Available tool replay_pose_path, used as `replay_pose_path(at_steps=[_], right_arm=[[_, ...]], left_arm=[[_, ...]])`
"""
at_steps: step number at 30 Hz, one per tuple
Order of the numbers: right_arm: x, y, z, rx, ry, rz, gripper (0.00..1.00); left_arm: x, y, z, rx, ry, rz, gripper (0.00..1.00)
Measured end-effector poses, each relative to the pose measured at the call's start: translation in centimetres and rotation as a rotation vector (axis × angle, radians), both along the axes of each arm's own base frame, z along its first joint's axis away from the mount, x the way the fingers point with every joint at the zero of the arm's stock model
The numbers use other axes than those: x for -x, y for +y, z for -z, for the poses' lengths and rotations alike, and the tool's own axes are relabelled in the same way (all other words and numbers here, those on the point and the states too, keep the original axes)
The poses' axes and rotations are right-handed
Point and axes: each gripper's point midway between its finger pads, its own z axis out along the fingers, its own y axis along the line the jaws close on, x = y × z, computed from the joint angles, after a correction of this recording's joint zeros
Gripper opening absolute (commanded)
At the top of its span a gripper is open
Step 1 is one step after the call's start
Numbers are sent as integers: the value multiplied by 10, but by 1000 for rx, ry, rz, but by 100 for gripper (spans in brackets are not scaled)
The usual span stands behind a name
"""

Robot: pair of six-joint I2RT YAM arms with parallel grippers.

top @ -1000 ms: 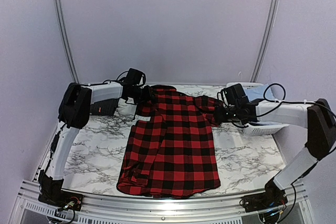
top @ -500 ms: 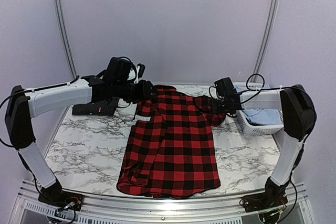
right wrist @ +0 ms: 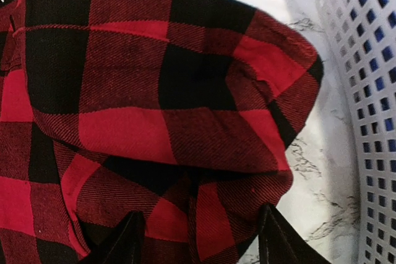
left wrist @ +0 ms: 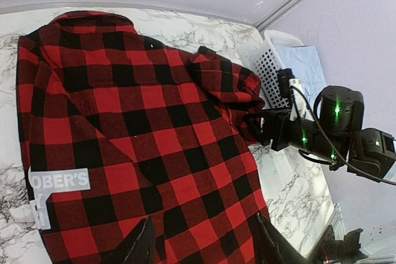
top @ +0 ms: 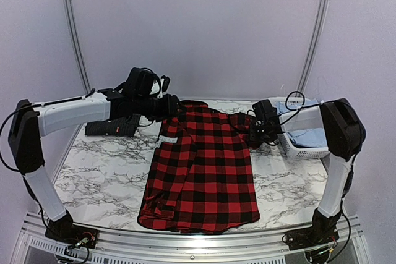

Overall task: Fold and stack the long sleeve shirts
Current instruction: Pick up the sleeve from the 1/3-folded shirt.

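Observation:
The red-and-black plaid long sleeve shirt (top: 201,171) lies flat on the marble table, collar toward the back. Its white-lettered patch (left wrist: 59,180) shows at its left edge. My left gripper (top: 175,108) hovers open over the shirt's left shoulder; in the left wrist view the shirt (left wrist: 142,122) fills the space under the left gripper (left wrist: 201,248). My right gripper (top: 255,131) is low at the shirt's right side. It stands open, its fingers astride the bunched sleeve (right wrist: 204,128) in the right wrist view (right wrist: 201,242). A dark folded cloth (top: 114,128), perhaps the charcoal shirt, lies at back left.
A white slotted basket (top: 297,149) holding light blue fabric stands at the right, close beside my right gripper; its wall (right wrist: 371,91) fills the right edge of the right wrist view. Bare marble lies left and right of the shirt.
The left arm's elbow has swung outward, the right arm's elbow inward. The left gripper has risen well above the shoulder, the right gripper has sunk onto the sleeve. The shirt has barely moved.

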Motion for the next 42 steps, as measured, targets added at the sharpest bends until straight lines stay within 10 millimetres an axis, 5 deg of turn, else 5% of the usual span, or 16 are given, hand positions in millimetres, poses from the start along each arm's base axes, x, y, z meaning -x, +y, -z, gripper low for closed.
replay_pose_path(at_steps=[5, 10, 15, 18, 24, 32, 37, 40, 42], right_arm=[[-6, 9, 4, -35, 46, 9, 41], [-22, 13, -23, -41, 17, 20, 16], [-23, 8, -32, -19, -7, 29, 0], [-10, 3, -35, -11, -7, 23, 0], [-4, 9, -70, 0, -81, 15, 0], [0, 46, -85, 2, -115, -80, 0], [19, 119, -93, -17, -144, -261, 0], [42, 149, -78, -26, -128, -346, 0], [62, 141, -50, 2, -79, -358, 0]], left_arm=[[-21, -1, 2, 37, 35, -7, 55], [-27, 12, 17, 48, 97, -28, 55], [-5, 25, 52, -14, 142, -18, 54], [14, 36, 69, -51, 171, -12, 54], [35, 46, 64, -53, 152, 8, 54], [43, 44, 56, -34, 125, 25, 55], [32, 38, 60, -37, 128, 20, 55], [23, 31, 66, -39, 136, 15, 55], [15, 26, 71, -42, 142, 11, 55]])
